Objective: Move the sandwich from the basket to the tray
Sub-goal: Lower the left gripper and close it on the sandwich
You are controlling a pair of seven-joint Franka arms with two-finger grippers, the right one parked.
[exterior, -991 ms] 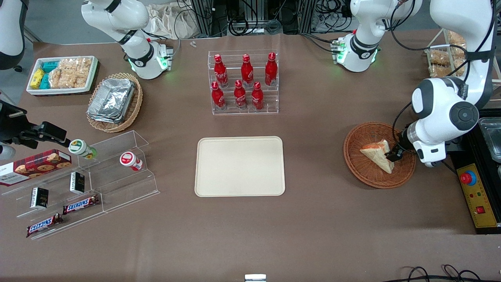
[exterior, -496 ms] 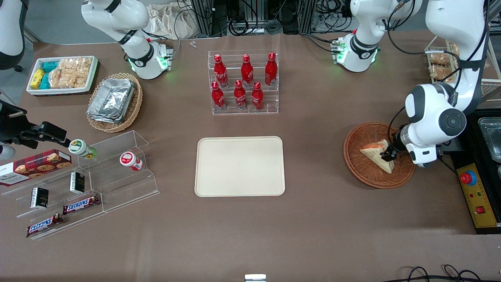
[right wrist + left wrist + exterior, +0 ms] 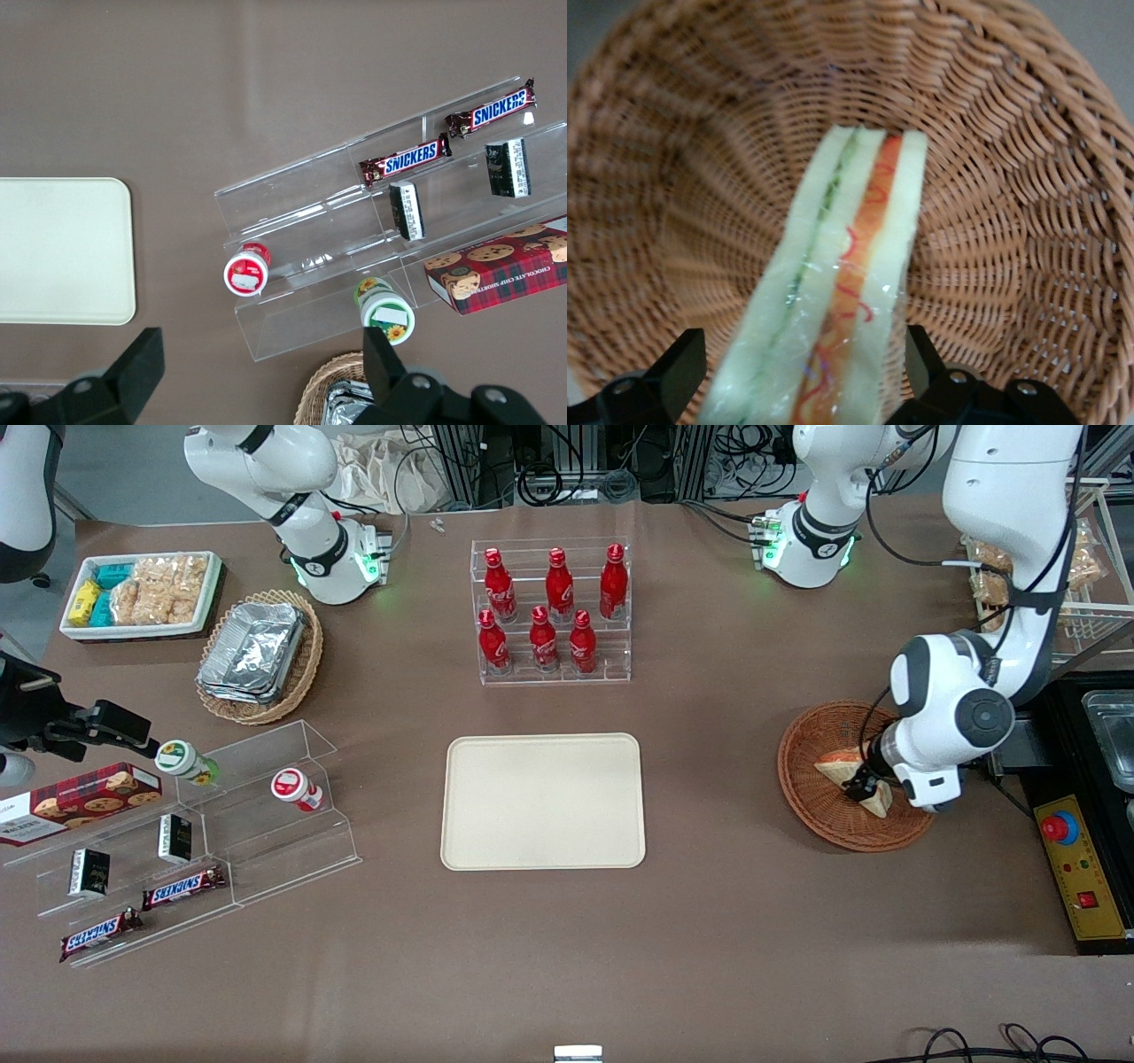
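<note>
The sandwich (image 3: 833, 768) is a pale wedge with red-orange and green filling. It lies in the round reddish-brown basket (image 3: 808, 808) toward the working arm's end of the table. My left gripper (image 3: 865, 788) is low in the basket, over the sandwich's middle, and open. In the left wrist view the sandwich (image 3: 842, 266) runs between the two black fingers (image 3: 675, 365), one on each side, with the basket weave (image 3: 1010, 177) all around it. The beige tray (image 3: 542, 801) lies flat at the table's middle and also shows in the right wrist view (image 3: 62, 248).
A clear rack of red bottles (image 3: 554, 611) stands farther from the camera than the tray. A yellow control box with a red button (image 3: 1060, 828) sits beside the basket. A clear shelf of snacks (image 3: 221, 815), a tan basket of foil containers (image 3: 261, 655) and a white snack tray (image 3: 142, 593) lie toward the parked arm's end.
My left gripper has moved from the sandwich's edge toward the basket's middle and come down, so its fingers now straddle the sandwich. The sandwich has not moved.
</note>
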